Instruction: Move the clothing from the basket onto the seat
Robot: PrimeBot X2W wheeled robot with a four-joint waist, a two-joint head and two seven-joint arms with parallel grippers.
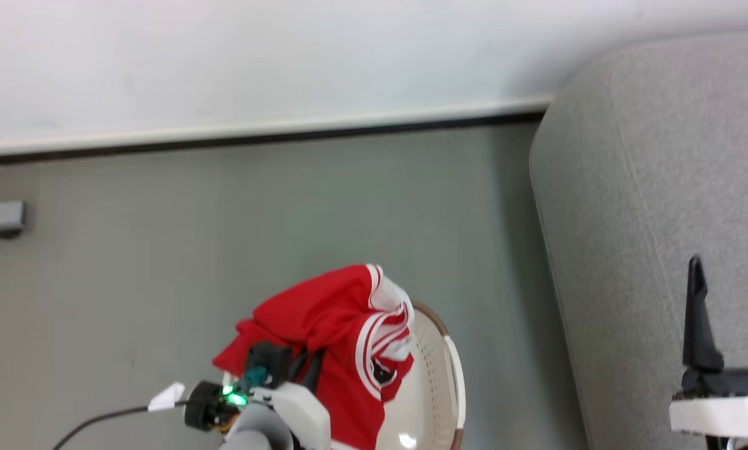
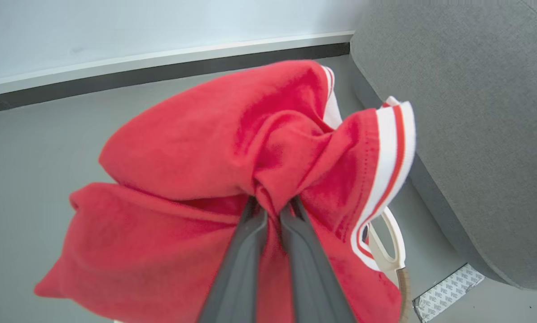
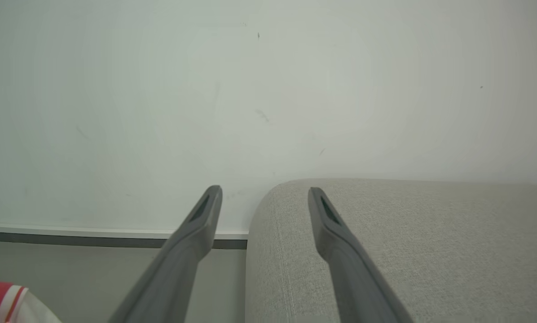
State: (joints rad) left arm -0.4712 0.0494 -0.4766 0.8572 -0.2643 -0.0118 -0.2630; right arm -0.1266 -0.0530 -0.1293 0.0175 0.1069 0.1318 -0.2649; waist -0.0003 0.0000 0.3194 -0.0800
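1. I need to lift the red shirt [image 1: 324, 312] high, so it hangs free of the basket [image 1: 452, 369]. Then I swing it right to the grey sofa [image 1: 649, 187].
2. I should go slowly and hold tight, so it does not slip.
3. My left tool [image 2: 274, 204] is pinched shut on a fold of the red shirt, above the basket.
4. My right tool [image 1: 727, 259] is wide apart, holding nothing, over the grey sofa.

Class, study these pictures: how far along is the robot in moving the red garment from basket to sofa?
Done: the left gripper is shut on the clothing, bunched up above the basket. In hand: the lift, with no fabric over the seat yet. Left: carrying it across and releasing; the right gripper is open and empty.
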